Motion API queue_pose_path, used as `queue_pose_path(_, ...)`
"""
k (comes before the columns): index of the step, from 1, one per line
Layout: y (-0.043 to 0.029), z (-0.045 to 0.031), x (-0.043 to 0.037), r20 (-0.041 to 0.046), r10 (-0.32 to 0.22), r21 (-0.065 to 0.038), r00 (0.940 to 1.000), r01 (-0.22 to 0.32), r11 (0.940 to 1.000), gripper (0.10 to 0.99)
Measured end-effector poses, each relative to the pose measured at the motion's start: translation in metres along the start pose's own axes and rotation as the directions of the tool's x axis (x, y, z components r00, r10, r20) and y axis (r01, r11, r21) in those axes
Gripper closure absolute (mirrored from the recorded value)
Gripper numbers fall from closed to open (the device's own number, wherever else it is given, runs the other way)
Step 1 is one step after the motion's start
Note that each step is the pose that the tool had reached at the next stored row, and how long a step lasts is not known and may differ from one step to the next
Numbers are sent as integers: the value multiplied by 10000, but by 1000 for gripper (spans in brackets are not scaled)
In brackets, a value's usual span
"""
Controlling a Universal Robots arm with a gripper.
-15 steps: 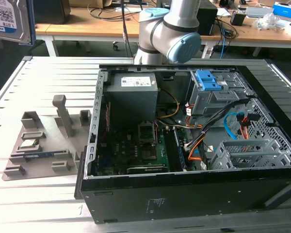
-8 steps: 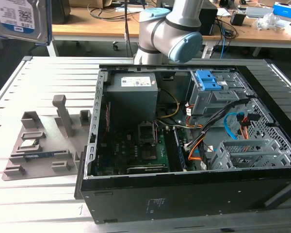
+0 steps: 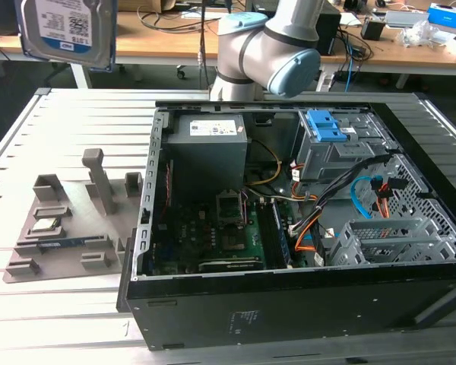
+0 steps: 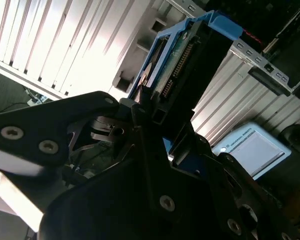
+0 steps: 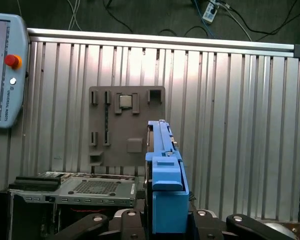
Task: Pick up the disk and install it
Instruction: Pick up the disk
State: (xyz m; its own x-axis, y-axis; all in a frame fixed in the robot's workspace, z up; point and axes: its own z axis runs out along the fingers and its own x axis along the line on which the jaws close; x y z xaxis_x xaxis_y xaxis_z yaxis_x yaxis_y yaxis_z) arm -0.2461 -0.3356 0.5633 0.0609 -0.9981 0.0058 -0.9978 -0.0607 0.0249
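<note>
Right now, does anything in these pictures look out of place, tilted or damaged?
Nothing looks damaged or spilled. Only the disk is away from the rest: the gripper holds it on edge in the air, at the exterior view's left, clear of the open computer case.

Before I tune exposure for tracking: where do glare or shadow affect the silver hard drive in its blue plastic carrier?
Second wrist view: glare whitens the ribbed aluminium table, leaving the silver hard drive dark. First wrist view: even light, its blue carrier distinct. Exterior view: evenly lit label.
</note>
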Motion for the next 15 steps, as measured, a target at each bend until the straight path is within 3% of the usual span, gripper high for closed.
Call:
queue_pose_path(1, -103, -2, 5, 0, 1, 1, 10000, -1, 10000, 718)
queue_pose_path(2, -162, -4, 9, 0, 1, 0, 10000, -1, 10000, 718)
queue_pose_path(9, -375, -9, 22, 0, 0, 0, 10000, 0, 10000, 718)
queue_pose_path(12, -545, -13, 33, 1, 1, 1, 10000, -1, 10000, 718)
queue_pose_path(15, -659, -16, 39, 0, 1, 1, 10000, -1, 10000, 718)
